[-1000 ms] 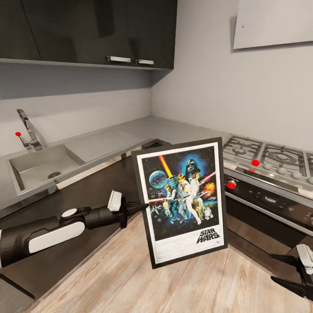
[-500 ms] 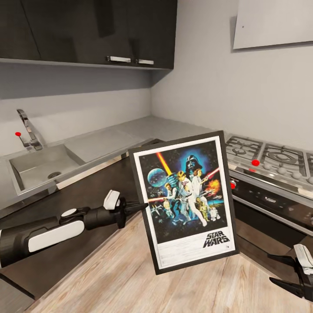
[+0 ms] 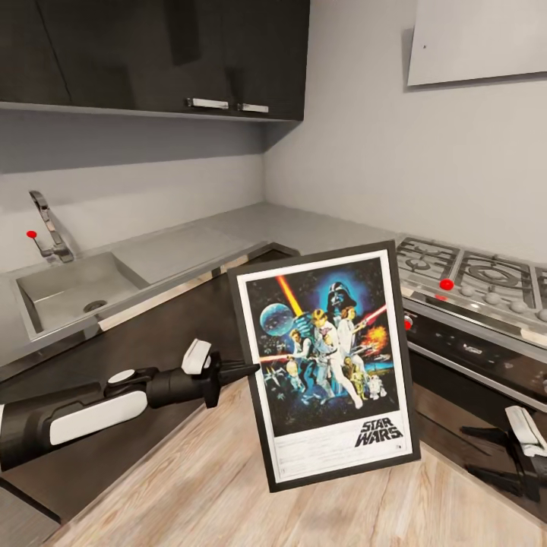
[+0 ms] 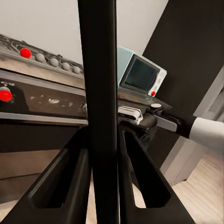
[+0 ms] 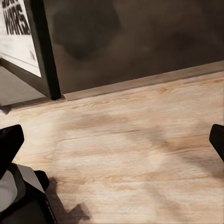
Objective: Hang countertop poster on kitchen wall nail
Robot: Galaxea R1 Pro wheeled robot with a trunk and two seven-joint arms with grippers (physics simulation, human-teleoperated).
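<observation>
The poster [image 3: 327, 365] hangs upright and slightly tilted in the air over the wooden floor, in front of the corner of the kitchen countertop [image 3: 251, 228]. It shows colourful Star Wars artwork, a white border and a thin black frame. My left gripper [image 3: 247, 370] is shut on the frame's left edge. In the left wrist view that edge is a dark vertical bar [image 4: 98, 93] clamped between the fingers [image 4: 70, 177]. My right gripper [image 3: 490, 456] stands open and low, to the right of the poster and holding nothing. The right wrist view catches the poster's lower corner [image 5: 23, 42].
The sink [image 3: 72, 292] with its tap is at the left and the gas hob [image 3: 471, 277] over the oven [image 3: 471, 357] is at the right. Dark wall cabinets [image 3: 152, 53] hang above. A pale panel [image 3: 479, 38] carries a small dark dot. A teal microwave [image 4: 140, 72] stands beyond the hob.
The poster and my left gripper have shifted slightly right and down, and the poster's tilt has changed a little. My right gripper has risen a bit.
</observation>
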